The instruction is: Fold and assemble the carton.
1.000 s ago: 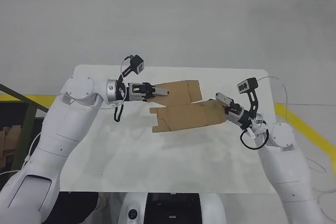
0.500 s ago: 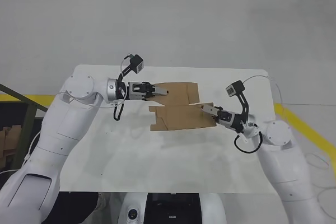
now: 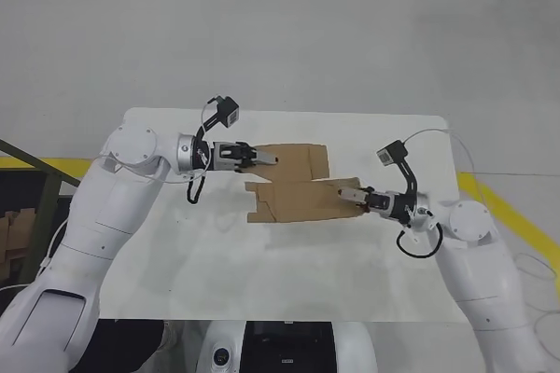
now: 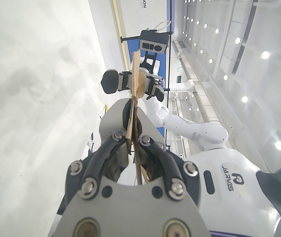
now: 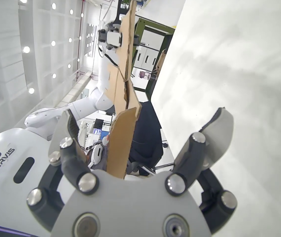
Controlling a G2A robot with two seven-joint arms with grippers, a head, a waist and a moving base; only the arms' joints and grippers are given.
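A flat brown carton (image 3: 303,191) hangs over the middle of the white table (image 3: 215,270), its two panels slightly offset. My left gripper (image 3: 264,158) is shut on the carton's left edge; in the left wrist view the cardboard (image 4: 136,70) runs edge-on out from between the closed fingers (image 4: 117,114). At the carton's right end, my right gripper (image 3: 348,194) is open. In the right wrist view a carton flap (image 5: 120,139) stands between the spread fingers (image 5: 69,124) and touches neither pad.
The table's front half and left side are bare. A green metal frame (image 3: 37,172) and a pile of flat cardboard (image 3: 0,238) stand off the table's left side. Yellow floor tape (image 3: 518,224) runs past the right edge.
The carton has shifted a little left and levelled out. My right gripper has moved toward the table's front along the carton's right end. The left gripper kept its hold.
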